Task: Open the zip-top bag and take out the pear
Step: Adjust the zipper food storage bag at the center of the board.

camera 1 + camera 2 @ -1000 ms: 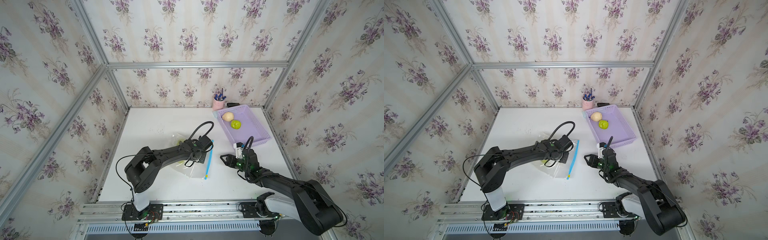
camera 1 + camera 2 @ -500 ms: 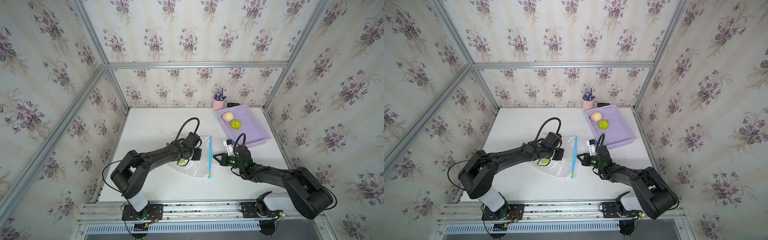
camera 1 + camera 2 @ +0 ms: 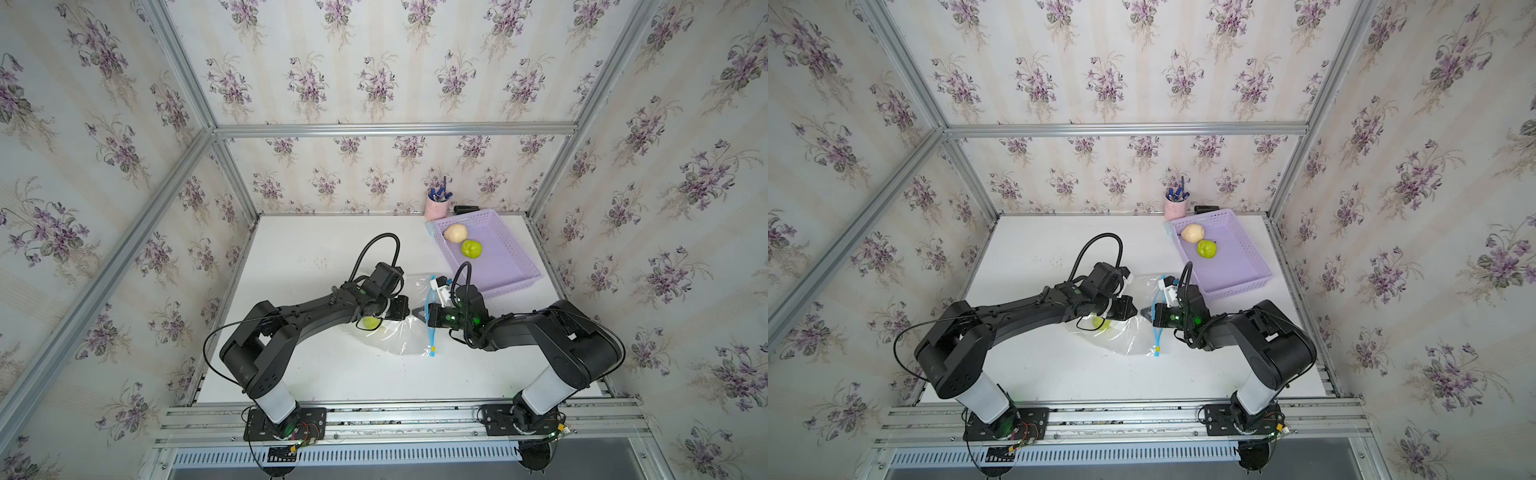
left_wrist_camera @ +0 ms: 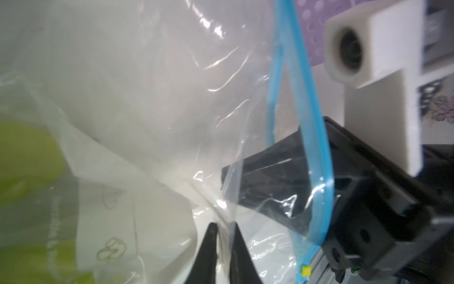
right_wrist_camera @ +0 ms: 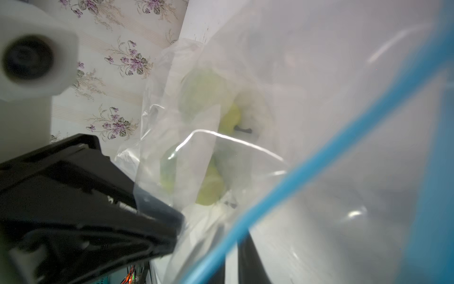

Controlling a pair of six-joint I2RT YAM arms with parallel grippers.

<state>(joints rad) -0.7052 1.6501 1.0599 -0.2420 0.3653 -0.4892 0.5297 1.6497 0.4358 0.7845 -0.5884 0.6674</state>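
Bag (image 3: 399,337) lies mid-table, pear (image 3: 370,322) inside, zip (image 4: 317,147) part-split; left gripper (image 4: 224,228) stands a slit apart astride a film fold, right gripper (image 3: 419,312) sits at the mouth, also a slit apart; best to pinch each lip just behind the zip and draw apart evenly.

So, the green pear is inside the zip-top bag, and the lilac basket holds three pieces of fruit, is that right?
Not quite: in both top views the lilac basket holds two pieces, a tan fruit and a green fruit. The pear is indeed inside the zip-top bag.
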